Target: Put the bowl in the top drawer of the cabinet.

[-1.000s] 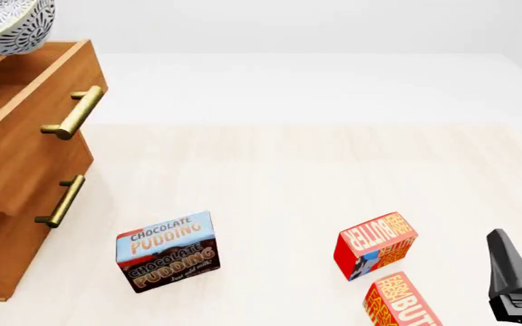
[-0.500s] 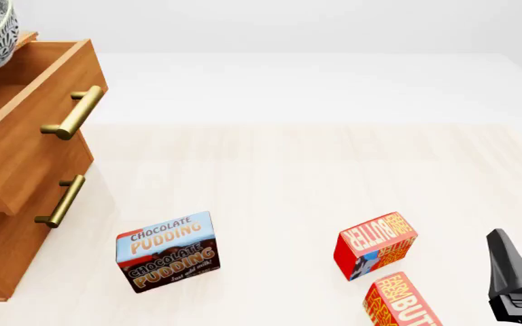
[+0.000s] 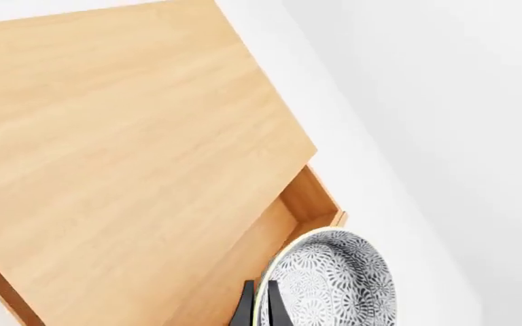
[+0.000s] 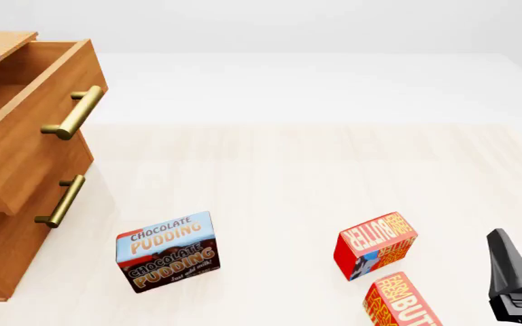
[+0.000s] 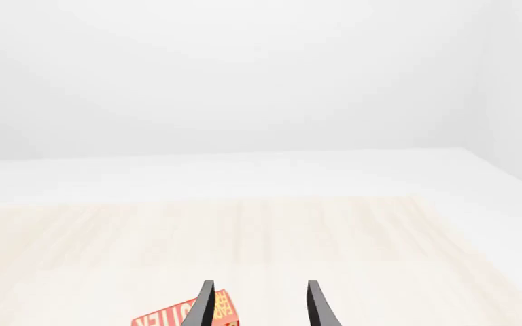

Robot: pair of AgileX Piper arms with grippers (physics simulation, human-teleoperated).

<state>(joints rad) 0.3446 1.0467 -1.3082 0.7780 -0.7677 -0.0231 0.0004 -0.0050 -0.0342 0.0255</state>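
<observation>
Left wrist view shows the bowl (image 3: 334, 282) pinched at its rim by the left gripper (image 3: 257, 309), one finger inside the wall and one outside, jaws narrow on that thin edge. It hangs tilted over the open top drawer (image 3: 242, 265), whose floor and far corner show just past the cabinet (image 3: 125, 136) top. From the front camera only a sliver of the bowl shows at the frame's 10 o'clock edge, above the cabinet; the drawer front with its brass handle (image 4: 73, 113) juts out toward 3 o'clock.

My guess is the bowl handles as a stiff, glazed, fairly light shell (ceramic by the look, so slick and breakable). A rim pinch is the sensible hold, since the body is too wide for these fingers, but it lets the bowl swing about the grip, and the smooth wall could slide out. Lowering gently until the base is close to the drawer floor before letting go seems safest; dropping from this height risks a bounce or a roll over the drawer's side.

The right gripper (image 5: 258, 302) idles at 5 o'clock of the table (image 4: 315, 176), fingers spread and empty, a butter box (image 5: 184, 316) just ahead of it. A pudding box (image 4: 166, 250) stands near 7 o'clock, clear of the drawer.
</observation>
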